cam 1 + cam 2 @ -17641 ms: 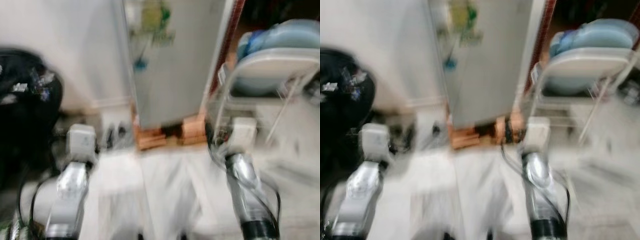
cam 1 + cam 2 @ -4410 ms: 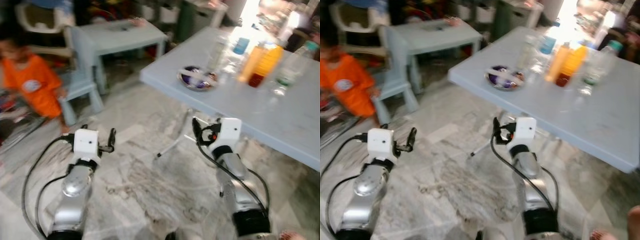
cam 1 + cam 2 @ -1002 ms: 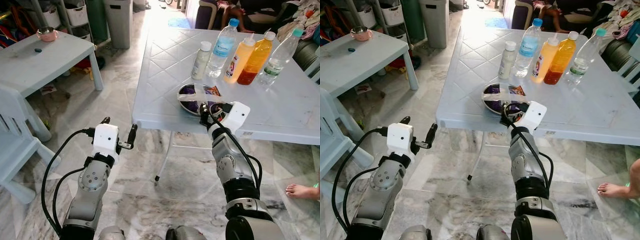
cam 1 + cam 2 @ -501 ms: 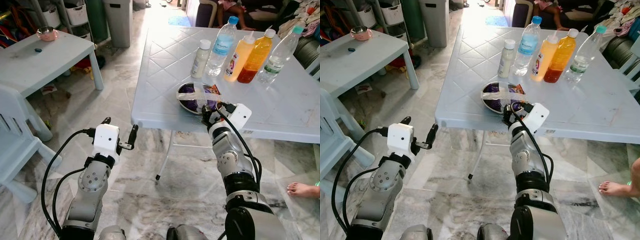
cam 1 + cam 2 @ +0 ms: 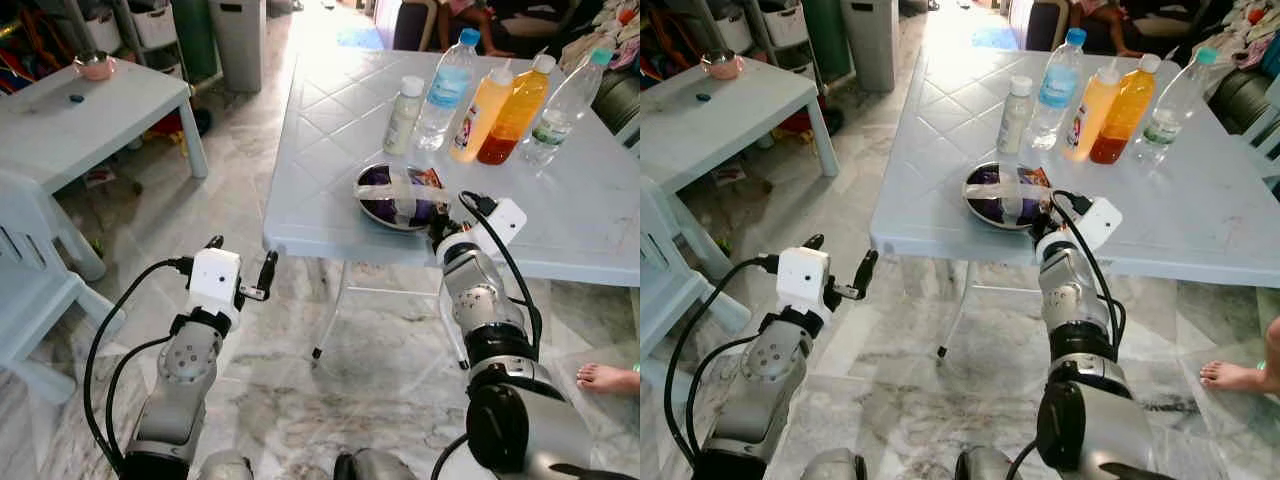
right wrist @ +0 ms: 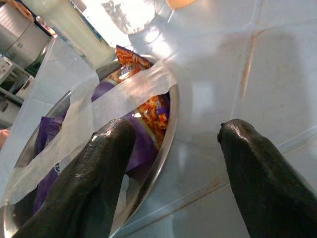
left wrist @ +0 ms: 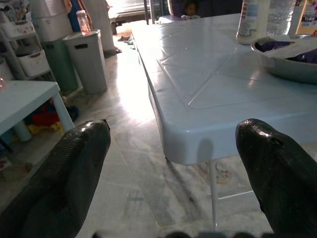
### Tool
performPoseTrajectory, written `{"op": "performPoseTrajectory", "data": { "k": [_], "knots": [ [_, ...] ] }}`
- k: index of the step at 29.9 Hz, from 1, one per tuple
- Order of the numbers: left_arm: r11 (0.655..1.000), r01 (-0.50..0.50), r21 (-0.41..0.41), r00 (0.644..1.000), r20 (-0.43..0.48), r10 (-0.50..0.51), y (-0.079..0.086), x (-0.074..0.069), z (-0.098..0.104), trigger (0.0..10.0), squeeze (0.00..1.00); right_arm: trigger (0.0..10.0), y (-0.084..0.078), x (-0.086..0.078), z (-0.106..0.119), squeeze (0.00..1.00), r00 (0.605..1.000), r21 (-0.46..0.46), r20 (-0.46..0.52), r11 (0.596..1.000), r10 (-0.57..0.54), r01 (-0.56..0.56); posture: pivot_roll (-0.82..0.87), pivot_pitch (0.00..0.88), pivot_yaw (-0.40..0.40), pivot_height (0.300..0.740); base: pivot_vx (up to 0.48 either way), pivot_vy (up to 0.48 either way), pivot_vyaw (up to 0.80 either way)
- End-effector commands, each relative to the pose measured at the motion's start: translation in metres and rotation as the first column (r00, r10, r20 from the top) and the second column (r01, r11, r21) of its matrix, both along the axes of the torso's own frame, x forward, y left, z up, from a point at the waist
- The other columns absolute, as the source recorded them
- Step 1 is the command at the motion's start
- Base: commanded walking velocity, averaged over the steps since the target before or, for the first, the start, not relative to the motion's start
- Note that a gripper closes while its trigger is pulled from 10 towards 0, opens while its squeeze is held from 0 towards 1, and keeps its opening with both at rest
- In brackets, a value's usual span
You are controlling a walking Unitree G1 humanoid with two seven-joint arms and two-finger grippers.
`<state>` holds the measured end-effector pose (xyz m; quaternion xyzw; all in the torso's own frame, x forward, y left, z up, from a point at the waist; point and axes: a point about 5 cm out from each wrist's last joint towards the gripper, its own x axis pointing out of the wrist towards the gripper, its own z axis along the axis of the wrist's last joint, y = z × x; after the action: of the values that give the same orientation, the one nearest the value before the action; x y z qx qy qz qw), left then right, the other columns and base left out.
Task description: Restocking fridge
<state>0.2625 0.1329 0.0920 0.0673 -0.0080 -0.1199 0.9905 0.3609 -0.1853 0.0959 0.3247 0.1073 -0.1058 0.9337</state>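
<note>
We see a pale blue plastic worktop [image 5: 340,150] standing on a marble floor [image 5: 270,380], with a smaller pale table [image 5: 90,110] off to the robot's left and a grey bin [image 5: 238,40] beyond it. A person's bare foot [image 5: 605,378] rests on the floor at the far right.

Along the far side of the worktop stand 5 bottles: a small white one [image 5: 404,102], a clear one with a blue cap [image 5: 447,78], 2 orange ones [image 5: 479,102], the right-hand of them darker at the bottom, and a clear one with a green cap [image 5: 565,98]. Nearer the front edge sits a metal bowl [image 5: 385,210] holding purple and orange snack packets [image 6: 148,111], with 2 strips of white tape [image 6: 99,119] across it.

The right hand [image 6: 171,163] is open over the worktop, 1 finger above the bowl's rim and the other beside it. The left hand [image 7: 173,163] is open too, held in the air before the worktop's corner, slightly higher than its top.
</note>
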Motion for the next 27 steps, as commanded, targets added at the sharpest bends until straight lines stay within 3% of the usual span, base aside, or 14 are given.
{"op": "performPoseTrajectory", "data": {
  "k": [1,2,3,4,8,9,10,11,12,13,14,15,16,27],
  "knots": [
    [1.0,0.005,0.017,1.0,0.015,-0.005,0.0,-0.001,0.004,10.0,0.0,7.5,0.001,0.003,0.001,0.0,1.0,0.02,-0.011,1.0,0.008,-0.007,0.07,0.046,-0.038,0.74,0.0,0.0,0.0],
    [1.0,0.004,0.017,1.0,0.015,-0.005,0.0,-0.001,0.004,10.0,0.0,8.3,0.002,0.002,0.0,0.0,1.0,0.021,-0.014,1.0,0.011,-0.011,0.07,0.046,-0.038,0.74,0.0,0.0,0.0],
    [1.0,0.004,0.017,1.0,0.015,-0.005,0.0,-0.001,0.004,10.0,0.0,8.3,0.002,0.002,0.0,0.0,1.0,0.021,-0.014,1.0,0.011,-0.011,0.07,0.046,-0.038,0.74,0.0,0.0,0.0],
    [1.0,0.004,0.018,1.0,0.015,-0.004,0.0,-0.001,0.004,10.0,0.0,9.0,0.002,0.003,0.0,0.0,1.0,0.024,-0.018,1.0,0.016,-0.015,0.07,0.044,-0.039,0.74,0.0,0.0,0.0],
    [1.0,0.002,0.019,1.0,0.015,-0.002,0.0,0.001,0.004,10.0,0.0,8.8,0.002,0.003,-0.002,0.0,1.0,0.044,-0.028,0.999,0.009,-0.008,0.07,0.044,-0.04,0.74,0.0,0.0,0.0],
    [1.0,0.001,0.019,1.0,0.016,-0.002,0.0,0.001,0.004,10.0,0.0,7.9,0.001,0.003,-0.002,0.0,1.0,0.048,-0.029,0.999,0.006,-0.005,0.07,0.044,-0.04,0.74,0.0,0.0,0.0],
    [1.0,0.001,0.019,1.0,0.016,-0.001,0.0,0.001,0.004,10.0,0.0,7.9,0.001,0.003,-0.002,0.0,1.0,0.051,-0.03,0.999,0.004,-0.002,0.07,0.044,-0.04,0.74,0.0,0.0,0.0],
    [1.0,0.001,0.02,1.0,0.017,-0.001,0.0,0.001,0.004,10.0,0.0,4.2,0.0,0.003,-0.002,0.0,1.0,0.053,-0.03,0.999,0.002,0.0,0.07,0.044,-0.04,0.74,0.0,0.0,0.0],
    [1.0,0.0,0.02,1.0,0.017,-0.001,0.0,0.001,0.004,10.0,0.0,4.2,0.0,0.004,-0.002,0.0,1.0,0.055,-0.03,0.998,0.001,0.001,0.07,0.042,-0.04,0.74,0.0,0.0,0.0],
    [1.0,0.0,0.021,1.0,0.017,0.0,-0.001,0.001,0.004,10.0,0.0,1.9,-0.002,0.004,-0.001,0.0,1.0,0.061,-0.03,0.998,-0.007,0.008,0.07,0.042,-0.042,0.74,0.0,0.0,0.0],
    [1.0,0.0,0.021,1.0,0.017,0.0,-0.001,0.001,0.004,10.0,0.0,1.1,-0.003,0.004,-0.001,0.0,0.999,0.068,-0.032,0.998,-0.012,0.014,0.07,0.042,-0.042,0.74,0.0,0.0,0.0],
    [1.0,0.0,0.021,1.0,0.017,0.0,-0.001,0.001,0.004,10.0,0.0,1.1,-0.003,0.004,-0.001,0.0,0.999,0.068,-0.032,0.998,-0.012,0.014,0.07,0.042,-0.042,0.74,0.0,0.0,0.0],
    [1.0,-0.001,0.02,1.0,0.017,0.0,-0.001,0.001,0.003,10.0,0.0,0.0,-0.005,0.004,-0.001,0.0,0.999,0.074,-0.036,0.997,-0.022,0.025,0.06,0.042,-0.043,0.74,0.0,0.0,0.0],
    [1.0,-0.005,0.021,1.0,0.019,0.005,-0.001,0.0,0.003,10.0,0.0,0.0,-0.021,0.006,0.003,0.0,0.993,0.077,-0.042,0.991,-0.106,0.109,0.07,0.044,-0.042,0.74,0.0,0.0,0.0]
  ]
}}
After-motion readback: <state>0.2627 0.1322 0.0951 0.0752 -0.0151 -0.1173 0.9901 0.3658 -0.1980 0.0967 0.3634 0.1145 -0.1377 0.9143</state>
